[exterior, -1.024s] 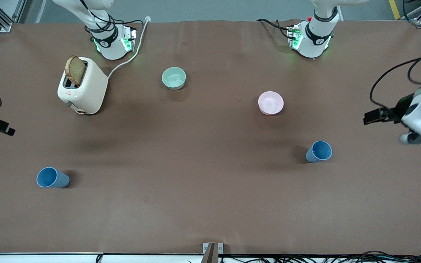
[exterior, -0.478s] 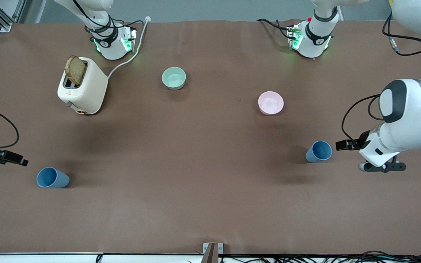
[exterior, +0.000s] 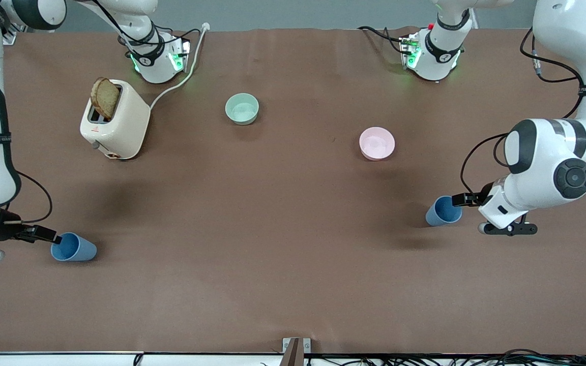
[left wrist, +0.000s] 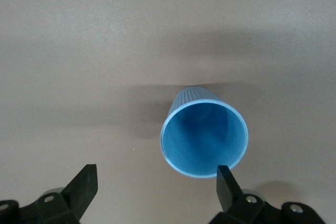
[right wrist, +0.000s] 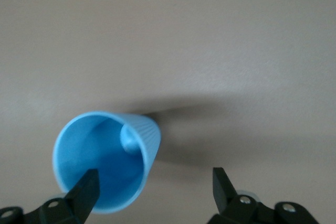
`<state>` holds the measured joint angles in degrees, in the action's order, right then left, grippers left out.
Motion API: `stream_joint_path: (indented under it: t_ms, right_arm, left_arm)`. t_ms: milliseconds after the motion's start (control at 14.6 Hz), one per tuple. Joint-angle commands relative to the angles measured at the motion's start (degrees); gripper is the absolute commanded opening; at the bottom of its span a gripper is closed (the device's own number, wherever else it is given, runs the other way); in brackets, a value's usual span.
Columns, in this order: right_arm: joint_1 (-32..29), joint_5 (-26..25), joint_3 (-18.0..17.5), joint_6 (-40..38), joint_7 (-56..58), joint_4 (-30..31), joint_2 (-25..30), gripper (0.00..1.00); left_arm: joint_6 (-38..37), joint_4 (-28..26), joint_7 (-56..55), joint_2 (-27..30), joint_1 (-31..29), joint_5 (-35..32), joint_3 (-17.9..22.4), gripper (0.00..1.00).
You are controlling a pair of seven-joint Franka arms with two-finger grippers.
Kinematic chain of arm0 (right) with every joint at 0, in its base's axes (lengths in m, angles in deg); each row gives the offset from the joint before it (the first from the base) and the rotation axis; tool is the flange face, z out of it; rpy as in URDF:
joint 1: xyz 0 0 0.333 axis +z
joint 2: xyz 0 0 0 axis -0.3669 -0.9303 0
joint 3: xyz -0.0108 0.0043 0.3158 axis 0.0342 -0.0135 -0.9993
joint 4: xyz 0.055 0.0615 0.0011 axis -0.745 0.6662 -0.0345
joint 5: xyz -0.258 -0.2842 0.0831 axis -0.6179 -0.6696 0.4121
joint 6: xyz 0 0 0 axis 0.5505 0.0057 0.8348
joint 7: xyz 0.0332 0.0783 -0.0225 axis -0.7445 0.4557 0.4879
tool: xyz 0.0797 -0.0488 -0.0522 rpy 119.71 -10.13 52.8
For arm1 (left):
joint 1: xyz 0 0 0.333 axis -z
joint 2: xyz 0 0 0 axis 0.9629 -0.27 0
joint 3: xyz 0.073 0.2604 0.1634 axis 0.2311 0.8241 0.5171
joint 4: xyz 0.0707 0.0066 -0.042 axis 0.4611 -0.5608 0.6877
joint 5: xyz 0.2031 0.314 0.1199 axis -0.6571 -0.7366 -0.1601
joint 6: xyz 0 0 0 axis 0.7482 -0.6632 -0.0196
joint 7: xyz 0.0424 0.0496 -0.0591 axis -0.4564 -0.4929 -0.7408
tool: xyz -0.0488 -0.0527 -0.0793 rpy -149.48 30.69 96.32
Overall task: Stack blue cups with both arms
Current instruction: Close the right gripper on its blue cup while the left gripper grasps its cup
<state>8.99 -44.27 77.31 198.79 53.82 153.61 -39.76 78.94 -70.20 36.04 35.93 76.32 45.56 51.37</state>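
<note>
Two blue cups stand upright on the brown table. One cup (exterior: 73, 247) is at the right arm's end and the other cup (exterior: 444, 211) is at the left arm's end. My right gripper (exterior: 51, 237) is open just beside the rim of its cup (right wrist: 102, 166). In the right wrist view one finger (right wrist: 86, 190) overlaps the cup's mouth, and the gripper (right wrist: 155, 188) is off-centre from the cup. My left gripper (exterior: 458, 200) is open at the rim of its cup (left wrist: 203, 137). In the left wrist view one finger (left wrist: 227, 184) is at the cup's edge, and the gripper (left wrist: 156, 187) is off-centre.
A cream toaster (exterior: 115, 122) with a bread slice stands near the right arm's base, its white cable trailing toward the base. A pale green bowl (exterior: 242, 108) and a pink bowl (exterior: 377, 143) sit farther from the camera than the cups.
Both arms have swung in from the table's ends. Each open gripper has come up to its blue cup. The cups have not moved.
</note>
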Motion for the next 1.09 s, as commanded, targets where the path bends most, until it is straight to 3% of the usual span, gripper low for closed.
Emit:
stream_joint_path:
  t_ms: [0, 410, 546, 615, 751, 888, 956, 1024]
  right_arm:
    - [-0.83, 1.42, -0.46, 1.5, 1.25, -1.15, -2.06, 0.88]
    - [-0.48, 1.51, -0.63, 1.94, 0.9, -1.24, -4.09, 0.3]
    - [-0.3, 1.51, -0.72, 1.94, 0.46, -1.33, -4.18, 0.16]
    - [-0.3, 1.6, -0.72, 1.94, 0.46, -1.33, -4.18, 0.11]
    - [-0.04, 2.47, -0.81, 1.67, 0.2, -1.59, -3.74, 0.08]
    - [0.23, 1.87, -0.72, 0.89, 0.2, -4.12, -3.22, 0.07]
    - [0.31, 1.6, -0.46, -0.94, 0.11, -4.75, -2.34, 0.06]
    - [0.4, 0.64, -0.37, -3.49, 0.03, -5.1, -1.29, 0.06]
  left_arm:
    - [3.21, -0.39, 0.64, -1.84, -0.14, -1.05, -0.28, 1.0]
    - [7.26, -2.86, 0.64, -3.87, -0.49, -0.97, -0.28, 1.0]
    - [8.06, -2.77, 0.64, -4.66, -0.84, -1.05, -0.28, 0.99]
    - [8.23, -2.68, 0.64, -4.75, -0.93, -1.05, -0.28, 0.92]
    - [8.15, -2.59, 0.64, -4.93, -0.67, -1.05, -0.28, 0.44]
    - [7.8, -2.42, 0.46, -4.76, -0.49, -0.97, -0.28, 0.1]
    - [7.71, -2.33, 0.46, -4.67, -0.58, -0.97, -0.28, 0.01]
    - [7.62, -2.24, 0.64, -4.58, -0.67, -1.05, -0.19, 0.0]
